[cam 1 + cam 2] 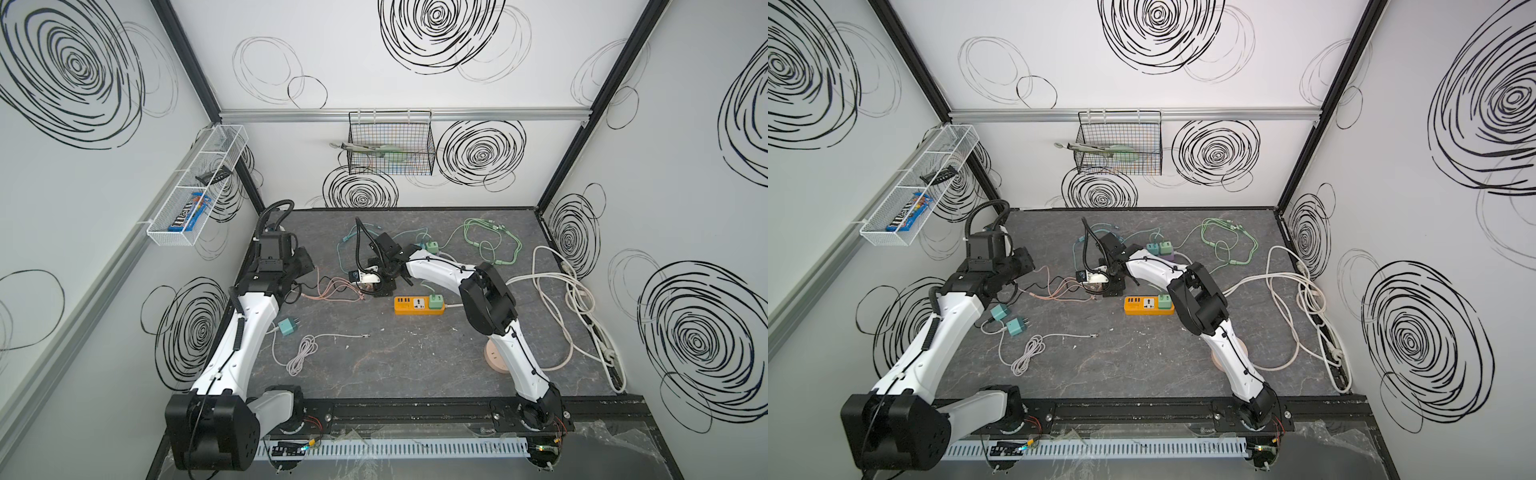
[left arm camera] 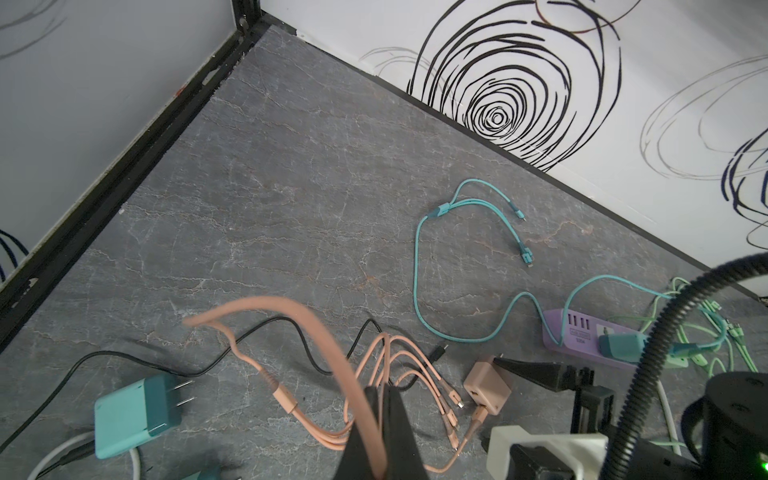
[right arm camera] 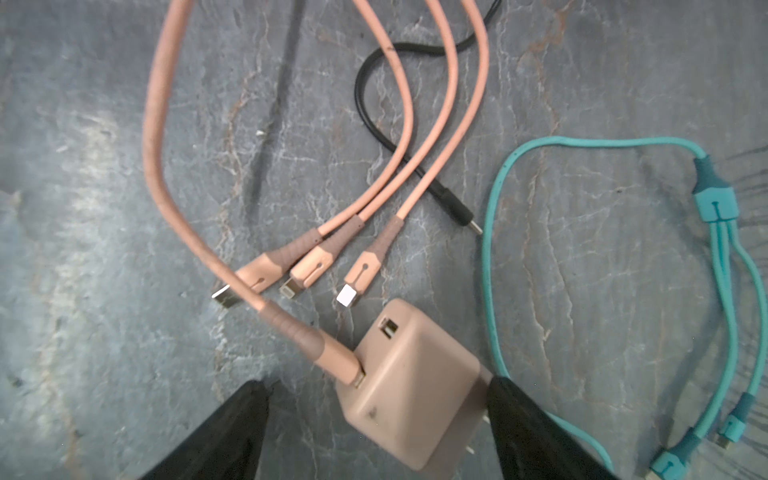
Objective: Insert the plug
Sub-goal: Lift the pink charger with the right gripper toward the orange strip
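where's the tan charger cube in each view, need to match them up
a top view: tan charger mid-table, left of the orange power strip, half hidden by the arm
a top view: same spot
left wrist: beside the peach cable's loose ends
right wrist: large and close, cable plugged into it
shared landmark: the peach cable

prongs of the pink charger (image 3: 409, 386) mostly hidden behind the right end effector (image 3: 376, 386)
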